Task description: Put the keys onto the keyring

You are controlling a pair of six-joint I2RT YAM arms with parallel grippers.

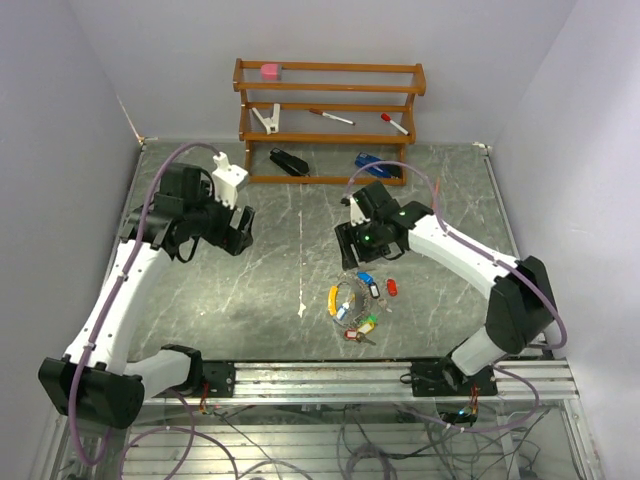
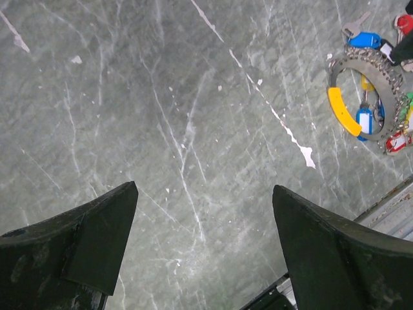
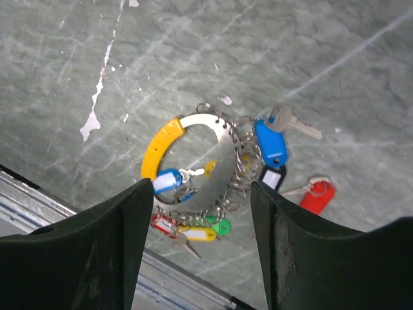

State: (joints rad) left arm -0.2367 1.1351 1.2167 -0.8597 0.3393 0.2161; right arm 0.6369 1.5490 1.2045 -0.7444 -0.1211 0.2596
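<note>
several keys (image 3: 270, 143) near the keyring (image 3: 216, 129)

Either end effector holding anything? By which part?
Nothing held. Left end effector open and empty; right end effector open above the keyring, not touching it.

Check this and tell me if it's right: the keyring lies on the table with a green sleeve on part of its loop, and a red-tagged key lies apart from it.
Not quite. The sleeve on the keyring is yellow, not green, as the right wrist view shows. The rest holds: the ring lies on the table, and a red-tagged key lies apart from it.
</note>
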